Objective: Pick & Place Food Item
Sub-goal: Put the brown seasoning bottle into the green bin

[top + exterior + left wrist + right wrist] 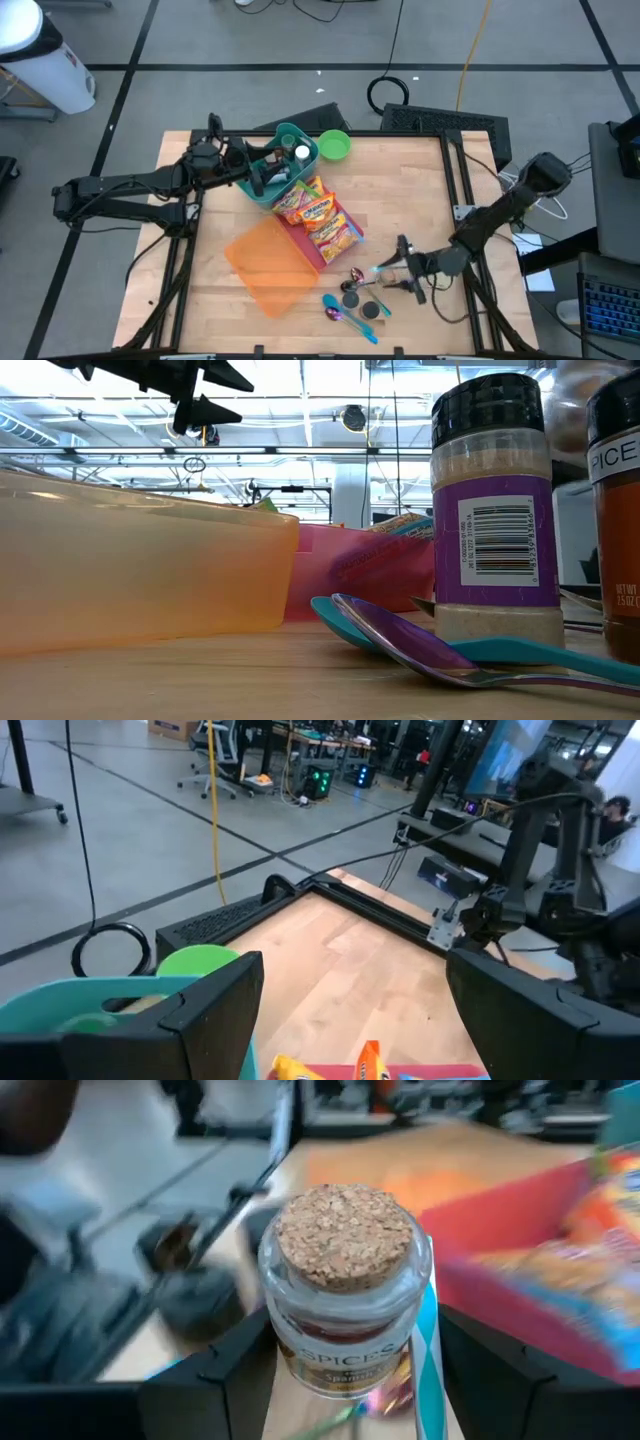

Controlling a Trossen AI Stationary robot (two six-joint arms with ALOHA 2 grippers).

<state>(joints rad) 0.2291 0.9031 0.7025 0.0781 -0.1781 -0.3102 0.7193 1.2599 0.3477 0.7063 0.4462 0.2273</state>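
A glass spice jar with a cork stopper stands between the fingers of my right gripper, which is shut on it near the table's front right. My left gripper hangs open over the teal basket at the far left, with nothing between its fingers. Snack packets lie in a pink tray beside the basket. Two black-lidded spice shakers stand on the table by their bases, near the front edge. My right gripper pinches the jar's glass body below its shoulder between its two fingers, one on each side. The fingers come about level from the table's right side. The jar stands upright in the hold, cork up; its base shows near the bottom of the picture.
An orange bin stands at the front left. A teal spoon and a purple spoon lie by the shakers. A green bowl sits at the far edge, next to the basket.
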